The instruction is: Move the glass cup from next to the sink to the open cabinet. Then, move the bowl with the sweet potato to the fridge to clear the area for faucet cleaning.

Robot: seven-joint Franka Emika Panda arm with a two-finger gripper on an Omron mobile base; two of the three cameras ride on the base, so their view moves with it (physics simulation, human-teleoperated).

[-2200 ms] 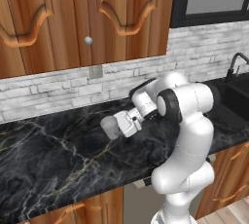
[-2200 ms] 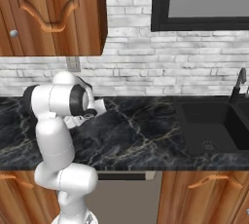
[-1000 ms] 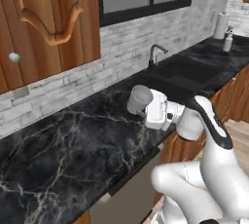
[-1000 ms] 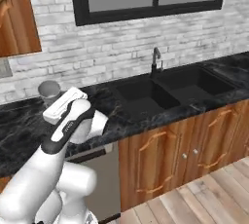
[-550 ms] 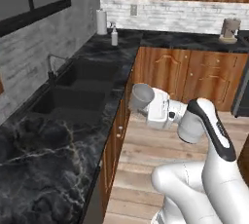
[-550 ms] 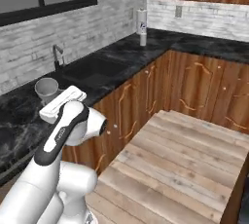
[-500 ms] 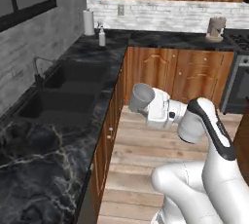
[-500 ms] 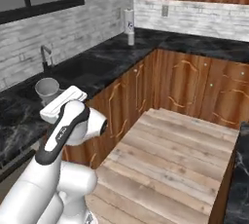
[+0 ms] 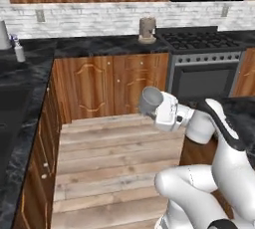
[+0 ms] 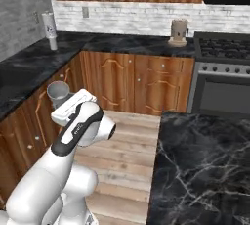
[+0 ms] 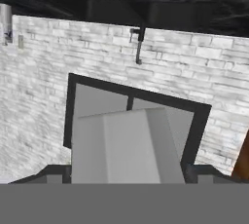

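1. The glass cup (image 9: 150, 100) is a translucent greyish-white tumbler with no handle, its open rim tipped up and to the left in the left base view; in the right base view it (image 10: 58, 92) stands out from the hand with its mouth upward
2. In the hand view the glass cup (image 11: 125, 146) is a pale grey tapered block between the dark finger tips
3. The end effector (image 9: 158, 107) grips the glass cup with its jaws spread wide around the wall, holding it in the air above the wooden floor (image 9: 114, 163), well clear of any surface
4. The white arm (image 9: 214, 123) bends back to the right from the cup; in the right base view the forearm (image 10: 78, 119) lies just below it
5. Ahead is open floor, edged on the left by a dark marble surface (image 9: 22, 88) over lower cabinets (image 9: 112, 83), and at the back by a stove (image 9: 206, 68)
6. A second dark marble surface (image 10: 205, 165) lies close on the right side of the robot
7. A small brown coffee machine stands on the far surface beside the stove; a soap bottle (image 9: 19, 52) stands at the far left
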